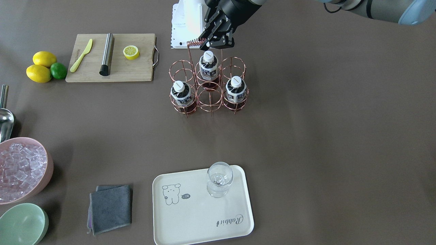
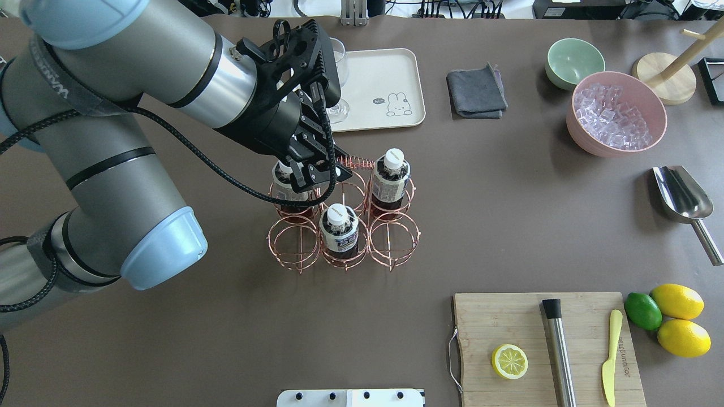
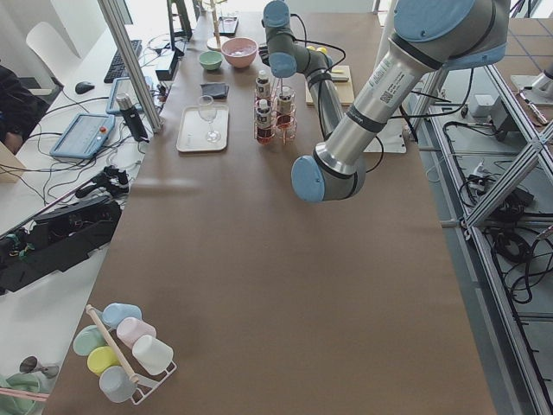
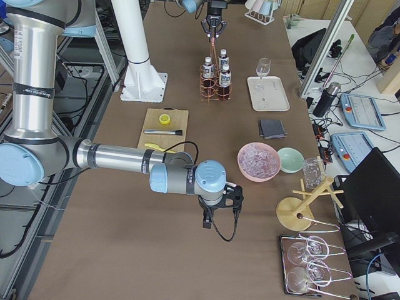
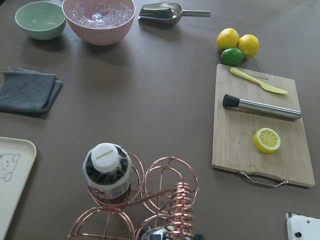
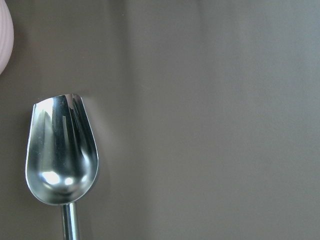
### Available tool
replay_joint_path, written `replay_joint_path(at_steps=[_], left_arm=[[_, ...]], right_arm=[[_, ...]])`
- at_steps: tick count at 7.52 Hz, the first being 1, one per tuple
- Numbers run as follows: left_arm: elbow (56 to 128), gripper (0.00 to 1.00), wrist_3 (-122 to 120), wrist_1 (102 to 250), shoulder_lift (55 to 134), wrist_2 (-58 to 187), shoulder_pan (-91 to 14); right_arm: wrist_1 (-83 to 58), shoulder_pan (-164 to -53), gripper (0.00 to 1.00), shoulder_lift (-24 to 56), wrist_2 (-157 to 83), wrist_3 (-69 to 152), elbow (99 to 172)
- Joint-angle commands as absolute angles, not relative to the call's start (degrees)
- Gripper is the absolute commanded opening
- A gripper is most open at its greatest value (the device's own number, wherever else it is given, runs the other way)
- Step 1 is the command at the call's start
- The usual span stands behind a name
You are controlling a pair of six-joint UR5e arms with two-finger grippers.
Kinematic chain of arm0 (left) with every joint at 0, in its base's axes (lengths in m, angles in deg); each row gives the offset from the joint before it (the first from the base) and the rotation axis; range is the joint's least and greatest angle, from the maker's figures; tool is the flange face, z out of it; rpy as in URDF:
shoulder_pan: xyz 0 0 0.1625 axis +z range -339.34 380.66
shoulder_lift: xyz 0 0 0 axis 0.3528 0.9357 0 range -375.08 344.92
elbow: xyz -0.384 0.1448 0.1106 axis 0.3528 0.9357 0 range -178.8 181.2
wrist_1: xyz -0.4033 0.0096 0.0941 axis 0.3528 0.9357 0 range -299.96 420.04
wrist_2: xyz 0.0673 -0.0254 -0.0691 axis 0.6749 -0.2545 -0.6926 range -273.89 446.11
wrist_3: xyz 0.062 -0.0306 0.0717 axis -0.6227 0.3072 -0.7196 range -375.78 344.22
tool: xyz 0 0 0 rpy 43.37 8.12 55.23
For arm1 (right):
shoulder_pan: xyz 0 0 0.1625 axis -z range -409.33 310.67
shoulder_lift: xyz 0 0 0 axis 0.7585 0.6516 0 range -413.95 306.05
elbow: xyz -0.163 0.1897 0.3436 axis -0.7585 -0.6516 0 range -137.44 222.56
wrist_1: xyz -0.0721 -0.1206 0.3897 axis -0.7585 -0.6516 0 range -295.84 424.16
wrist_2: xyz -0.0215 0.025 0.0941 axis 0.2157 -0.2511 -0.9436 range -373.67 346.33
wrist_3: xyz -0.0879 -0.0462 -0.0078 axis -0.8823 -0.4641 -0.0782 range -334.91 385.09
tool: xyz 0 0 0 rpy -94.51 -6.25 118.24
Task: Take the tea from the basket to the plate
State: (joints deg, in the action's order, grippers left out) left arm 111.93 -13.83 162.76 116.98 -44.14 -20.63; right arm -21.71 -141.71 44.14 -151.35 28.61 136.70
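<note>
The rose-gold wire basket (image 1: pixel 210 102) hangs above the table and holds three tea bottles. One bottle (image 1: pixel 208 66) sits in the middle cell on the robot's side, and the other two (image 1: pixel 182 95) (image 1: pixel 235 90) sit in the far corner cells. My left gripper (image 1: pixel 214 41) holds the basket by the coiled handle top (image 1: pixel 196 42). In the overhead view the left gripper (image 2: pixel 317 172) partly hides one bottle (image 2: pixel 283 189). The cream plate (image 1: pixel 190 217) holds only a stemmed glass (image 1: pixel 219 178). My right gripper (image 4: pixel 215 206) shows only in the exterior right view, above a steel scoop (image 6: pixel 60 155); I cannot tell if it is open.
A wooden cutting board (image 1: pixel 136 69) carries a half lemon, a yellow knife and a steel muddler. Two lemons and a lime (image 1: pixel 58 70) lie beside it. A pink ice bowl (image 1: pixel 20 168), a green bowl (image 1: pixel 22 224) and a grey cloth (image 1: pixel 110 207) sit near the plate.
</note>
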Motion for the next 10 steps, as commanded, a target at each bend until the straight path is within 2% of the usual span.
replay_joint_path(at_steps=[1,6,8,9,10], left_arm=[[111.67,0.00,-13.76,164.79,115.63,-44.05,-19.51],[111.41,0.00,-13.76,166.39,115.35,-43.70,-19.33],[111.50,0.00,-13.76,166.48,115.35,-43.70,-19.33],[111.41,0.00,-13.76,167.26,115.26,-43.70,-19.42],[111.50,0.00,-13.76,167.36,115.35,-43.70,-19.42]], right_arm=[[-21.71,-141.71,1.00,44.14,-151.30,28.61,136.61],[-21.71,-141.71,1.00,43.61,-151.39,29.22,137.04],[-22.33,-141.36,1.00,41.07,-151.92,32.27,137.48],[-22.59,-139.27,1.00,39.41,-152.09,40.22,139.22],[-23.72,-135.24,1.00,39.39,-151.31,46.65,144.72]])
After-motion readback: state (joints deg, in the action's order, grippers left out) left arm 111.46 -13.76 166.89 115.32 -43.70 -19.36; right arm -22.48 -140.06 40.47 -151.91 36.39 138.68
